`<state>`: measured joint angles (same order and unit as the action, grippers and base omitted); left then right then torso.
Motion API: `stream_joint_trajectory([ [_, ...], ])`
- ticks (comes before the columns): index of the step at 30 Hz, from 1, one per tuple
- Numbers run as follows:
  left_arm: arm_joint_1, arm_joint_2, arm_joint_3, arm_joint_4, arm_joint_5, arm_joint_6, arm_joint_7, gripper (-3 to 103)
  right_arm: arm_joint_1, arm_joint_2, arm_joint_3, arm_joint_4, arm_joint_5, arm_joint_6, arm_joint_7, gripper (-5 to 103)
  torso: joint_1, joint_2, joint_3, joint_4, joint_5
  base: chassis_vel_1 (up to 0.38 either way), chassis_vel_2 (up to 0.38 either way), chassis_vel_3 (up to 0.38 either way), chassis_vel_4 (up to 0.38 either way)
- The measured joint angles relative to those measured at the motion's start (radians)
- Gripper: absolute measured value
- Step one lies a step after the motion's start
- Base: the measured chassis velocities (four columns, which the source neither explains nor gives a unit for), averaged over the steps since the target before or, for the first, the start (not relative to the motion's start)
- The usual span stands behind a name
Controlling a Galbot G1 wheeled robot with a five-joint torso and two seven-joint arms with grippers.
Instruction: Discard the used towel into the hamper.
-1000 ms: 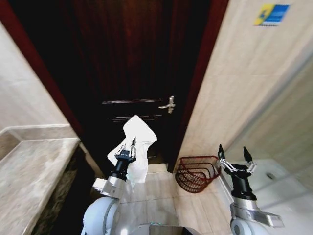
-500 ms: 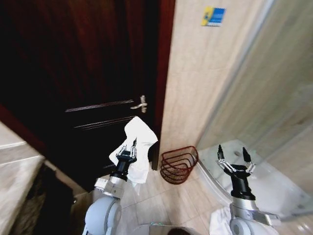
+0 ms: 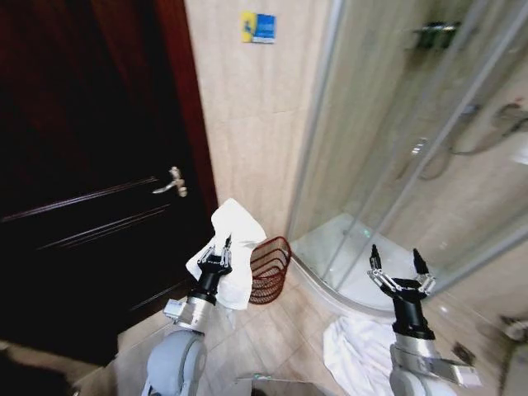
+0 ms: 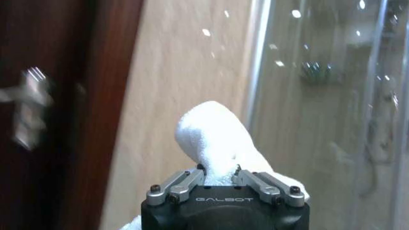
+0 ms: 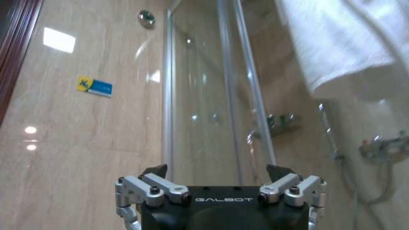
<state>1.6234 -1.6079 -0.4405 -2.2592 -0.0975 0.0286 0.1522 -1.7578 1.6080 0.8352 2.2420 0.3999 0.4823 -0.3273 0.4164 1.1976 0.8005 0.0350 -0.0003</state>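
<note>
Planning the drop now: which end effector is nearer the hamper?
Left. The left end effector, shut on the towel, is right beside the hamper. The right end effector is open, farther off by the shower enclosure.

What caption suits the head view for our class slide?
Left gripper holds a white towel beside the hamper; right gripper waits open.

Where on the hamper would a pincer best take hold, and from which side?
Probably the hamper's top rim, from above: its mouth flares open and upward, and the wire there is thin enough to pinch. The side nearest the left pincer is screened by the white towel it holds.
</note>
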Motion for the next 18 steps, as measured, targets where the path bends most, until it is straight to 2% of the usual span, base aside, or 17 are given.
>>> stream_joint_trajectory([
  [1, 0.0, 0.0, 0.0, 0.0, 0.0, 0.0, 0.0, 12, 0.0, 0.0, 0.0, 0.0, 0.0, 0.0, 0.0, 100, 0.0, 0.0, 0.0, 0.0, 0.0, -0.099, -0.091, -0.153, -0.14],
  [4, -0.09, 0.0, 0.004, 0.134, -0.033, 0.023, -0.008, 12, 0.009, 0.0, -0.009, -0.013, -0.011, 0.029, -0.013, 100, 0.0, 0.0, 0.0, 0.0002, 0.0001, -0.069, -0.07, -0.103, -0.098],
  [5, -0.09, 0.0, 0.004, 0.134, -0.033, 0.023, -0.008, 12, 0.009, 0.0, -0.009, -0.013, -0.011, 0.029, -0.013, 100, 0.0, 0.0, 0.0, 0.0002, 0.0001, -0.053, -0.037, -0.05, -0.069],
  [9, -0.23, 0.01, 0.017, 0.281, -0.09, 0.034, -0.046, 12, 0.001, 0.0, -0.009, -0.027, -0.017, 0.048, -0.02, 100, 0.0, 0.0, 0.0, 0.0003, 0.0002, 0.0, 0.0, 0.0, 0.0],
  [11, -0.299, 0.031, 0.014, 0.359, -0.105, 0.026, -0.059, 12, -0.007, 0.0, -0.006, -0.033, -0.019, 0.058, -0.021, 100, 0.0, 0.0, 0.0, 0.0003, 0.0, 0.0, 0.0, 0.0, 0.0],
  [13, -0.371, 0.08, 0.009, 0.439, -0.126, 0.013, -0.062, 12, -0.014, 0.0, -0.004, -0.034, -0.019, 0.064, -0.019, 100, 0.0, 0.0, 0.0, 0.0001, 0.0001, 0.0, 0.0, 0.0, 0.0],
  [14, -0.371, 0.08, 0.009, 0.439, -0.126, 0.013, -0.062, 12, -0.014, 0.0, -0.004, -0.034, -0.019, 0.064, -0.019, 100, 0.0, 0.0, 0.0, 0.0001, 0.0001, 0.0, 0.0, 0.0, 0.0],
  [18, -0.46, 0.159, 0.015, 0.538, -0.171, 0.005, -0.062, 12, -0.004, 0.0, -0.008, -0.043, -0.04, 0.081, -0.012, 100, 0.0, 0.0, 0.0, 0.0007, 0.0, 0.0, 0.0, 0.0, 0.0],
])
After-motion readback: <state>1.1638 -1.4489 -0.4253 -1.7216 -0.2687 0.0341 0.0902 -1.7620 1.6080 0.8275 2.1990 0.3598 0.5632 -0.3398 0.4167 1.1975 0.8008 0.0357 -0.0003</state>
